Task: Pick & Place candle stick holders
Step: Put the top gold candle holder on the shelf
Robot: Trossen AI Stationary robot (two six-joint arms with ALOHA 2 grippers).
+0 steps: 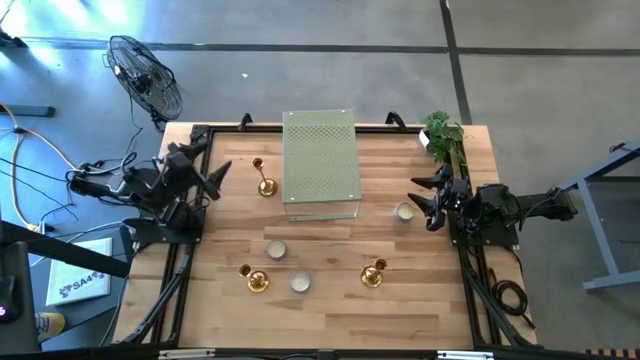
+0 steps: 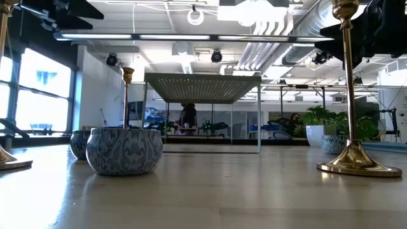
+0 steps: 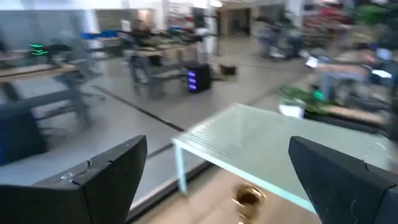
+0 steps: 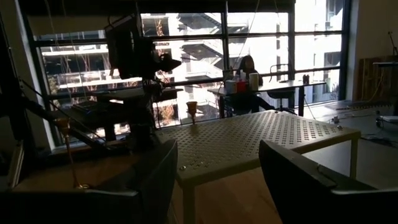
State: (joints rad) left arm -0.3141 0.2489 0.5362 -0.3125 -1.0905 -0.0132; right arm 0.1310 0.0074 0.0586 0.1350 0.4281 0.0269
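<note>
Three gold holders stand upright on their round bases: one (image 1: 264,185) left of the slab, one (image 1: 255,280) at the near left, one (image 1: 373,273) at the near right. Three low cream cups rest on the wood: one (image 1: 404,211) on the right, one (image 1: 275,250) in the middle, one (image 1: 300,283) near the front. My left gripper (image 1: 222,180) is open and empty above the table's left side, and the far-left holder's top (image 3: 249,198) shows between its fingers. My right gripper (image 1: 422,198) is open and empty, well above the table's right side.
A pale green perforated slab (image 1: 320,165) stands on legs at the table's far middle, between the two arms. A potted plant (image 1: 443,135) stands at the far right corner. A fan (image 1: 147,75) stands on the floor beyond the far left corner. A person (image 4: 247,67) sits far off.
</note>
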